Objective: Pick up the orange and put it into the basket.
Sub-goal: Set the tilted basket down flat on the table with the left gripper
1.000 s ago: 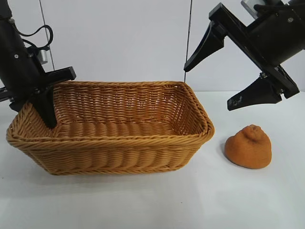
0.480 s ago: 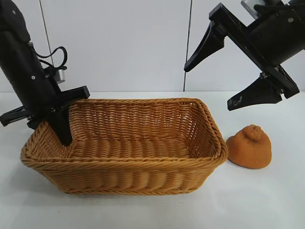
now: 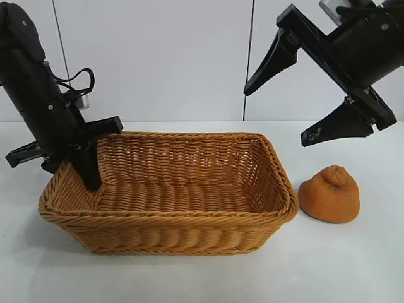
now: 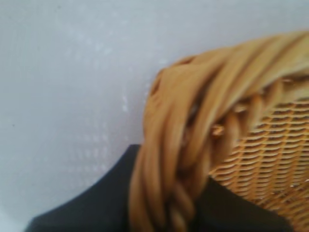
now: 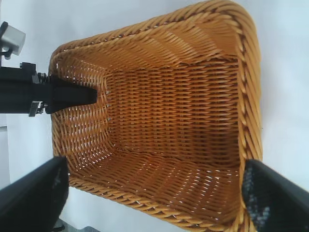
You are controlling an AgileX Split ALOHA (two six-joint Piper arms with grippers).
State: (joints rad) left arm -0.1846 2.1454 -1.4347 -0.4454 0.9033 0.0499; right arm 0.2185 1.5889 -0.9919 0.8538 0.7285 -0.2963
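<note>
The tan wicker basket (image 3: 170, 233) sits flat on the white table, left of centre. My left gripper (image 3: 74, 178) straddles its left end, one finger inside and one outside. In the left wrist view the braided rim (image 4: 193, 106) fills the gap of the left gripper (image 4: 166, 212), dark fingers against both sides. The orange (image 3: 329, 194), dull and knobby, rests on the table just right of the basket. My right gripper (image 3: 276, 117) hangs wide open above the basket's right end and the orange, holding nothing. In its own view the right gripper (image 5: 154, 203) looks down into the empty basket (image 5: 145, 29).
The white tabletop (image 3: 202, 278) runs out in front of the basket and the orange. A pale panelled wall (image 3: 158, 57) stands close behind. My left arm (image 5: 48, 96) shows at the basket's far end in the right wrist view.
The basket has slid to the right toward the orange and settled level, with my left gripper moving along on its left rim. The right gripper and the orange have stayed put.
</note>
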